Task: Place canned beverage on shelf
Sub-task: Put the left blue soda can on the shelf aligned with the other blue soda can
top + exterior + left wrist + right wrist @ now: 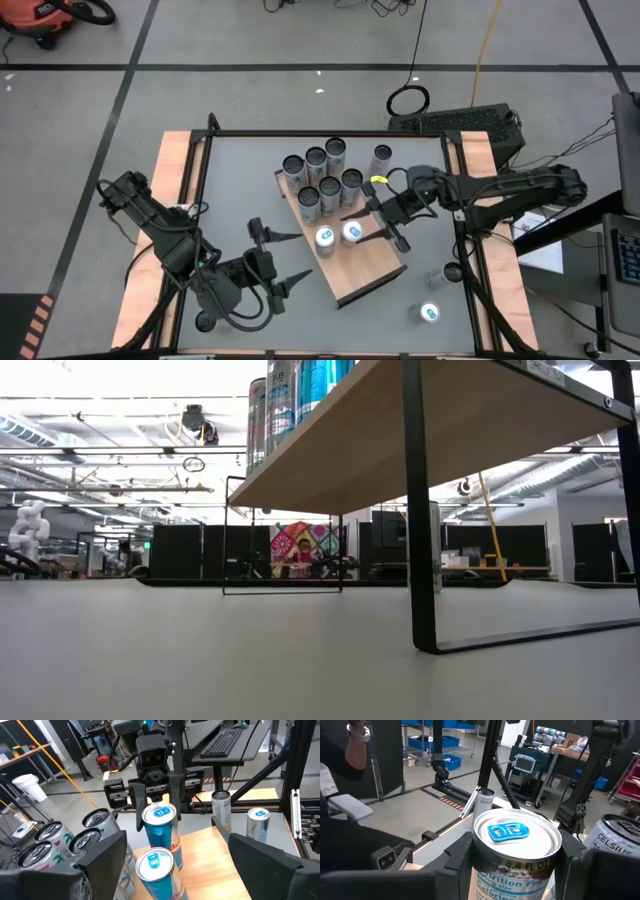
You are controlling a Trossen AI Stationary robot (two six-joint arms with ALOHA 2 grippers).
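Note:
The shelf [365, 265] is a light wood board raised on black legs [420, 510]. Two blue-tabbed cans stand side by side near its middle. My right gripper [362, 228] is shut on the one nearer the table's right edge [351, 232] [515, 832]. The other blue can [325, 238] [155, 865] stands free on its base beside it. My left gripper [290, 258] hangs open off the shelf's left side, pointing at both cans, its fingers [100, 857] wide apart and touching nothing. My right gripper pinches the can's upper wall [161, 822], just under the rim, between its two fingers [141, 802]. The fingers come level from the table's right side. The can stays upright, top up. It rests on the shelf.
Several silver cans [320, 178] crowd the shelf's far end, and one more [381, 158] stands to their right. On the table at the near right are a blue-tabbed can [430, 313] and a silver one [452, 272]. Black frame rails [200, 200] border the table.

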